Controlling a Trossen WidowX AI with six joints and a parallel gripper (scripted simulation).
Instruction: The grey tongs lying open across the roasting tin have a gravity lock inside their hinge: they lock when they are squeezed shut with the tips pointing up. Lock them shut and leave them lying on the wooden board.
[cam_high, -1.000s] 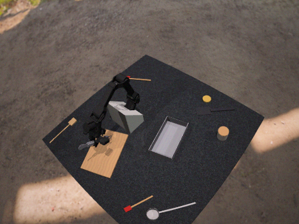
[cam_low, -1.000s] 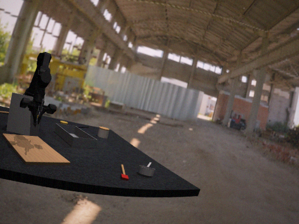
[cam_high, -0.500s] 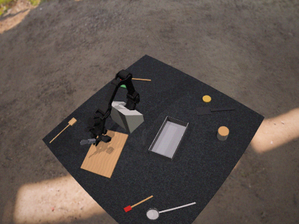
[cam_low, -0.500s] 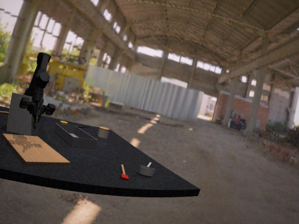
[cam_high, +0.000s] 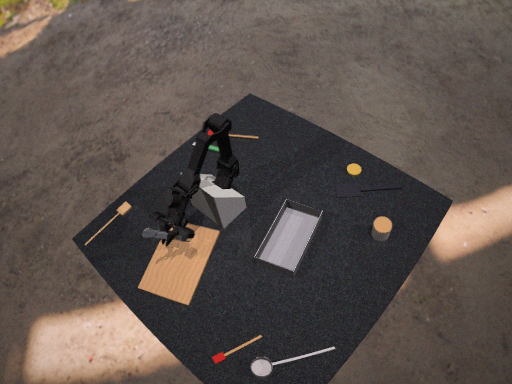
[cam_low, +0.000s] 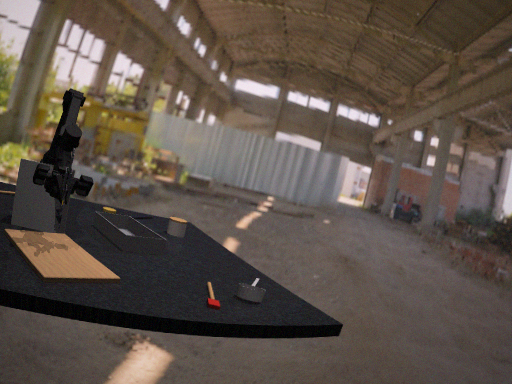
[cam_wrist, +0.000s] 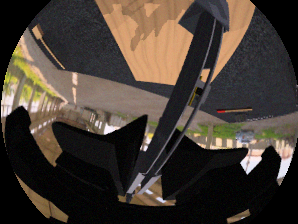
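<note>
My gripper (cam_high: 169, 234) (cam_wrist: 153, 119) is shut on the grey tongs (cam_high: 154, 233) (cam_wrist: 182, 80), above the wooden board's arm-side end. In the wrist view the two tong arms lie close together, with a narrow gap, running from between my fingers to the broad tips at the top. In the top view a grey end sticks out left of the gripper. The hinge lock cannot be made out, nor how steeply the tips point. The wooden board (cam_high: 172, 282) (cam_low: 85, 267) (cam_wrist: 160, 65) carries only shadows. The roasting tin (cam_high: 287, 240) (cam_low: 142, 245) stands apart with no tongs across it.
A pale angular block (cam_high: 232, 207) (cam_low: 27, 205) stands beside the arm, close to the board. An orange-topped can (cam_high: 382, 227) (cam_low: 176, 227) is beyond the tin. A wooden-headed utensil (cam_high: 124, 208) lies left of the board. A red-headed utensil (cam_high: 219, 357) (cam_low: 213, 303) lies near a small pan (cam_high: 261, 367) (cam_low: 250, 294).
</note>
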